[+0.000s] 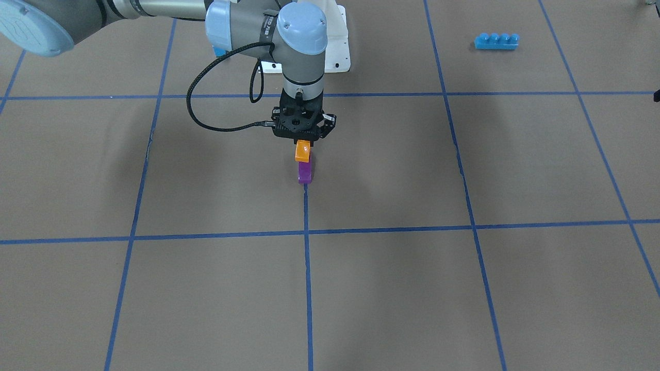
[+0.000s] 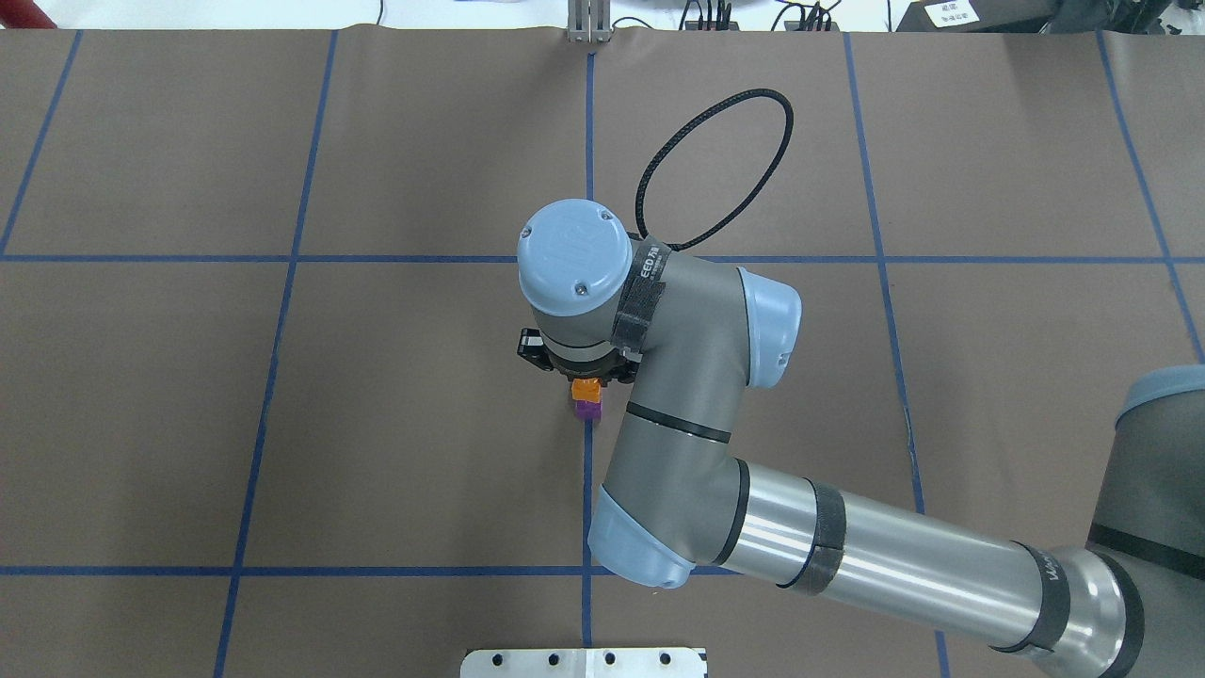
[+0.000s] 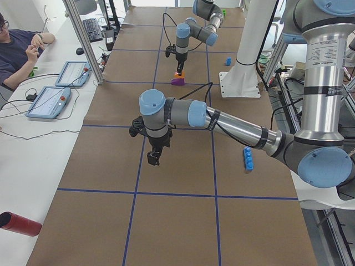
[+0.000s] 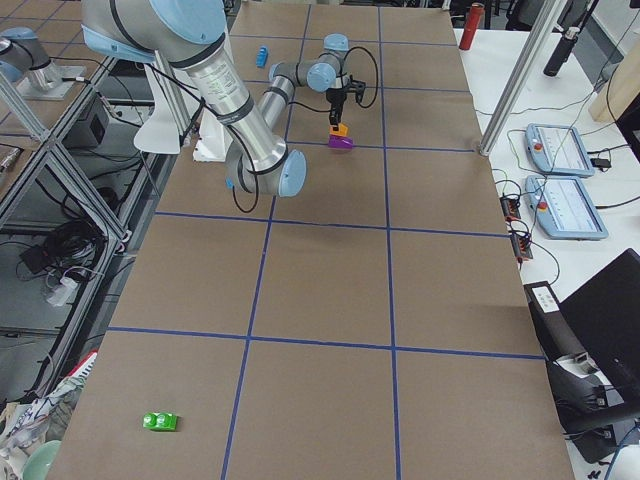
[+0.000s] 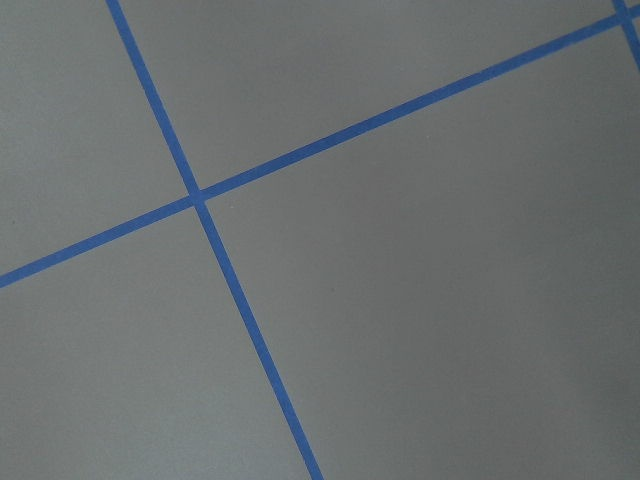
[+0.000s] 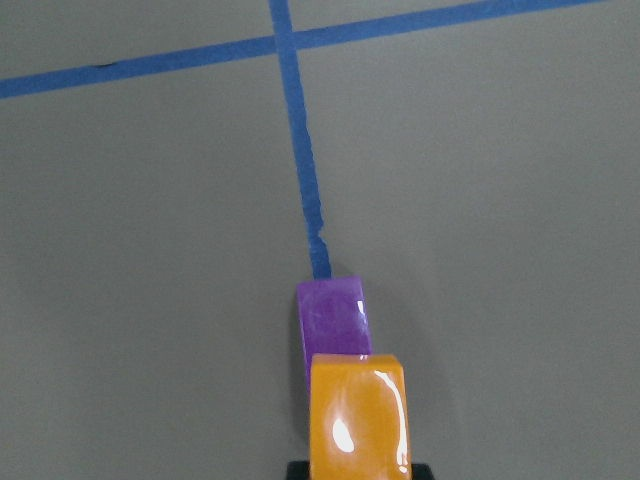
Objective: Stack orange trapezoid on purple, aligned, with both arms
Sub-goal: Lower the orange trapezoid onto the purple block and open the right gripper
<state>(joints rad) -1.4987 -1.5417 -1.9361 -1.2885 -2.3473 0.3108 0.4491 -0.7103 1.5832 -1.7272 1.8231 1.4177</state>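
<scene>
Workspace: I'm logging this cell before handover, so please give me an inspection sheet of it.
Surface: brown gridded table.
Job's things: orange block held just above purple block; contact unclear.
Clutter: blue brick, small blue block, green block, all far off.
Grippers: right gripper shut on orange block; left gripper over bare table, state unclear.
Cables: black cable loops beside right gripper, clear of blocks.
Surroundings: operator and tablets beside the table.

right arm point(image 2: 847, 546) reaches in low over the table, elbow bent, wrist upright, the right gripper point(image 1: 304, 143) pointing straight down and clamped on the orange block point(image 1: 303, 153). left arm point(image 3: 238, 127) stretches out level, the left gripper point(image 3: 153, 159) hanging downward above the table, its finger spacing unclear.
</scene>
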